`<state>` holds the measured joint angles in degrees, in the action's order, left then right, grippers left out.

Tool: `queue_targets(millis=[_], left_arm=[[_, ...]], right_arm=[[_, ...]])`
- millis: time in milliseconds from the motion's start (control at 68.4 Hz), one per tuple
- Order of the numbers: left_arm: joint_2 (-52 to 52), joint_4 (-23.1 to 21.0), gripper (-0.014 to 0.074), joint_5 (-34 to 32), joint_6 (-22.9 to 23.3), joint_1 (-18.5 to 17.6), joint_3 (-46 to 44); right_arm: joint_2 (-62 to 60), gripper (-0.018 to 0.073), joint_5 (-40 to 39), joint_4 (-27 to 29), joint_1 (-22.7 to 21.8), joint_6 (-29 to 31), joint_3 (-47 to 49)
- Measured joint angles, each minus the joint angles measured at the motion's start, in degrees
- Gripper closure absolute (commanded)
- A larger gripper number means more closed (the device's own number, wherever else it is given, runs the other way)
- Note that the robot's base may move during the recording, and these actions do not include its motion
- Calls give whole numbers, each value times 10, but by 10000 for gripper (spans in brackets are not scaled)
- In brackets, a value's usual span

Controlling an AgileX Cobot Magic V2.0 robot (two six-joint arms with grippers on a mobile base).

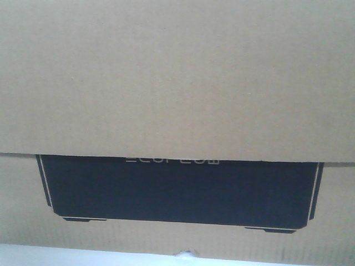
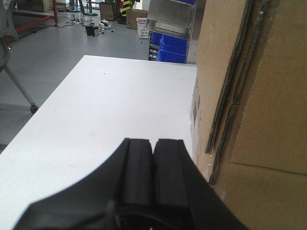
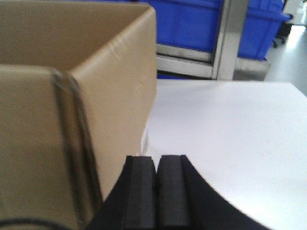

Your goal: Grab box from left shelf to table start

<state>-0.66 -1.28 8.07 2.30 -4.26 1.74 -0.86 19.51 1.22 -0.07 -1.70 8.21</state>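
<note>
The brown cardboard box [image 1: 177,83] fills the front view, its black printed panel [image 1: 177,191] with pale lettering in the lower half. It stands on the white table [image 2: 105,110]. In the left wrist view the box [image 2: 259,96] is on the right, beside my left gripper [image 2: 153,143], which is shut and empty against its left side. In the right wrist view the box [image 3: 72,105] is on the left, beside my right gripper [image 3: 157,158], also shut and empty. The shelf's silver metal frame [image 3: 225,38] stands behind the table.
Blue plastic bins [image 3: 192,21] sit in the racking beyond the table; they also show in the left wrist view [image 2: 172,45]. Grey floor [image 2: 43,52] with cartons and clutter lies left of the table. A chair leg with a castor [image 2: 32,108] stands at the far left.
</note>
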Motion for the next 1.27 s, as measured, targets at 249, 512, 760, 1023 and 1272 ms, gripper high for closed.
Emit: queue_targets(millis=[249,512,760,1023,1272], left_arm=[[0,0,688,-1,0,0,0],[0,0,688,-1,0,0,0],[0,0,688,-1,0,0,0],[0,0,688,-1,0,0,0],[0,0,688,-1,0,0,0]], right_arm=[[0,502,-103,-1,-22,-19,-97],[0,502,-118,-1,-22,-20,-99],[0,502,-118,-1,-22,-20,-99],[0,502,-118,-1,-22,-20,-99],[0,502,-118,-1,-22,-21,-99]])
